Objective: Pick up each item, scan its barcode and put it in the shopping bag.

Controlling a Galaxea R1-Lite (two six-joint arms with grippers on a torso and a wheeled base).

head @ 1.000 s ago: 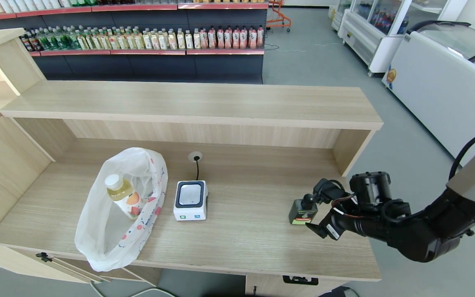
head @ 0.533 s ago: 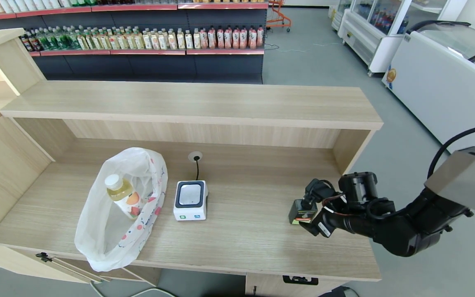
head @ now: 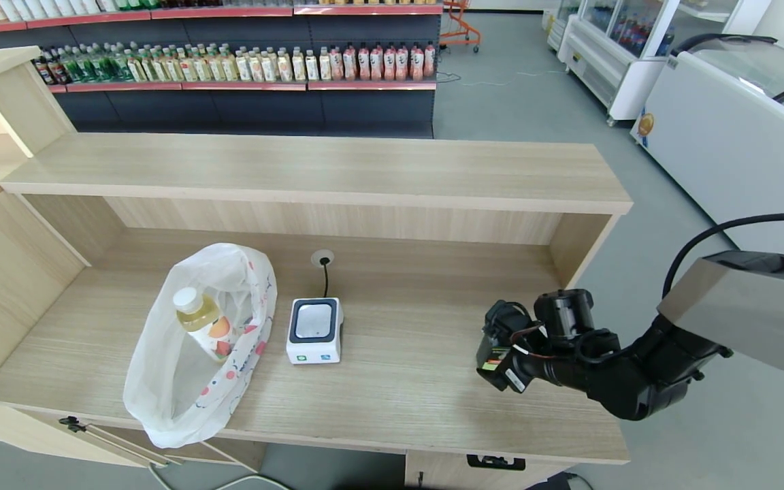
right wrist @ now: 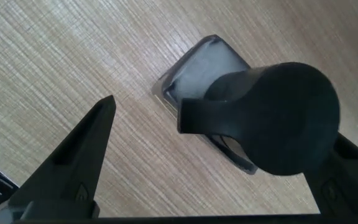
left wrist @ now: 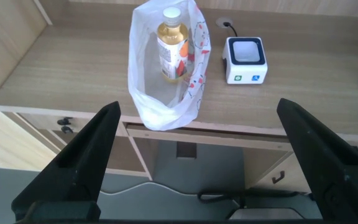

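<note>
Right pincer [head: 499, 338]: low over the right end of the worktop [head: 399, 381], jaws spread wide and straddling the small dark bottle [head: 491, 358]; no grip is made.
Right arm: enters from 3 o'clock, forearm nearly level, wrist pointing toward 9 o'clock.
Right wrist view: the bottle's black cap [right wrist: 278, 118] sits between the two fingers [right wrist: 73, 168].
Left pincer [left wrist: 197, 106]: jaws wide, holding nothing, poised off the near edge of the worktop.
Small dark bottle: upright on the worktop, at 3 o'clock from the scanner [head: 315, 330] and well apart from it.
Shopping bag [head: 194, 340]: at 9 o'clock, just beside the scanner, mouth open, with a drink bottle [head: 201, 320] leaning inside.
Cable [head: 325, 279]: leaves the scanner at 12 o'clock.
Obstruction: the pincer body hides most of the small bottle in the head view.
Change: over the last second the right arm advanced toward 9 o'clock, bringing the pincer from beside the bottle to around it. Bottle, bag and scanner have not moved.
</note>
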